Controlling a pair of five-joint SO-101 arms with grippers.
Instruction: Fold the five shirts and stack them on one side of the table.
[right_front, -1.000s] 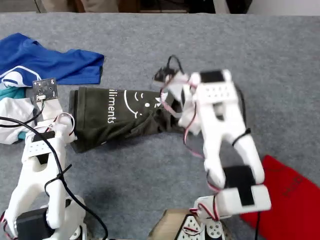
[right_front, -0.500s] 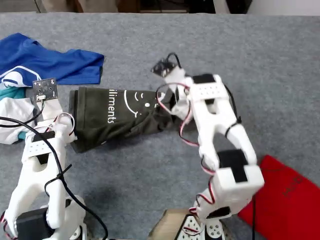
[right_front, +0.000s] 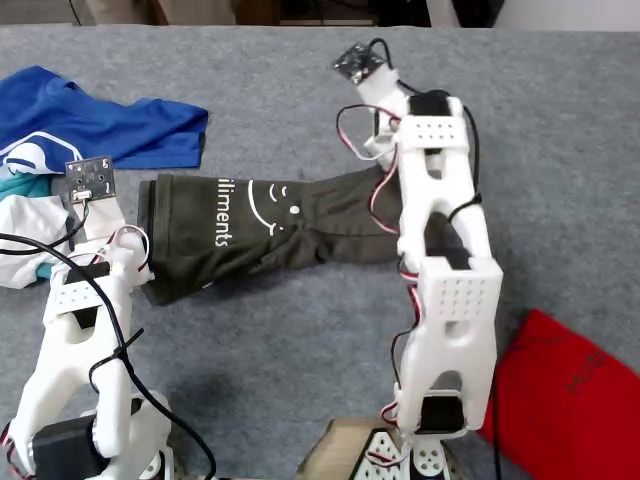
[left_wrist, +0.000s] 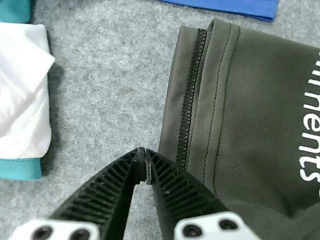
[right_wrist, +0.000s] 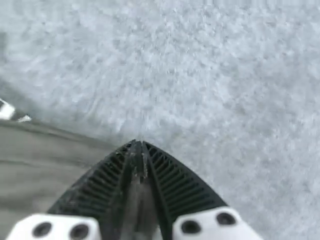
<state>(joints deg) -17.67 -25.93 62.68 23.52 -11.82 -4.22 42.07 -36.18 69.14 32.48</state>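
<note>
Both hands closed at opposite ends of one dark shirt on the desk.

Nearest, at the right edge of the grey felt desk (right_front: 560, 130), lies a crumpled red shirt (right_front: 575, 390); the left hand (left_wrist: 145, 164) is closed, ribbed tips pressed together and holding nothing, just beside the stitched hem of the dark olive shirt with white print (right_front: 250, 230); that shirt lies stretched across the middle of the desk; at its other end the right hand (right_wrist: 137, 146) is closed, olive cloth pinched between its fingers; left of the hem sits a bunched white and teal shirt (right_front: 25, 235); farthest back, a loose blue shirt (right_front: 110, 125).
</note>
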